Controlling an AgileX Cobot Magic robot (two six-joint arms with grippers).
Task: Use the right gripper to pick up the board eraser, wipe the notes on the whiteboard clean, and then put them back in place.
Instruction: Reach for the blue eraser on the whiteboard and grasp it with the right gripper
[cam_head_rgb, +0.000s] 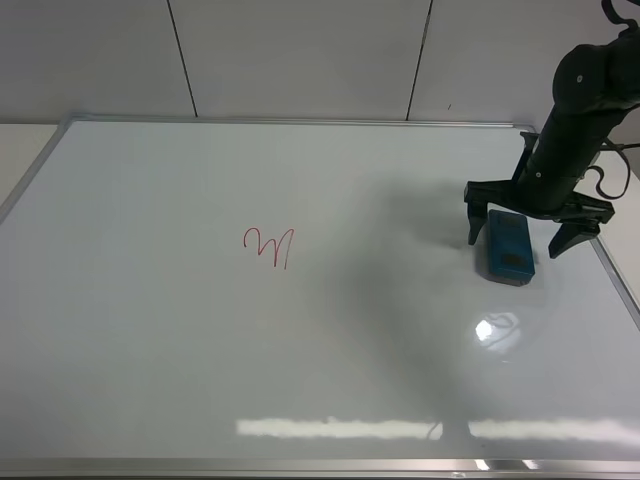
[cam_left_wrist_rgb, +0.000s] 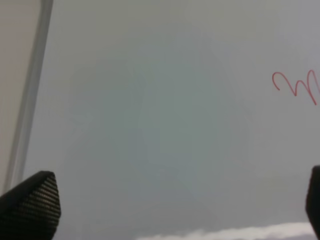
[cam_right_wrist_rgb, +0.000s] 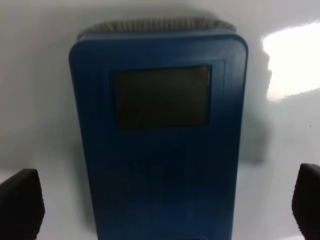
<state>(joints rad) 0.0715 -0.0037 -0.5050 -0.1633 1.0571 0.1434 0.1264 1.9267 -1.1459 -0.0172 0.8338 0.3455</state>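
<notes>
Under the right claw, spreading wide: glossy whiteboard, hard, slick, silver-framed, serving as the surface. Between its wide-open, empty jaws, lying flat: board eraser, likely light, rigid blue plastic over soft felt; probably best pinching across the long sides. Well apart, off toward the claw's left, sitting unwiped: thin red notes.
</notes>
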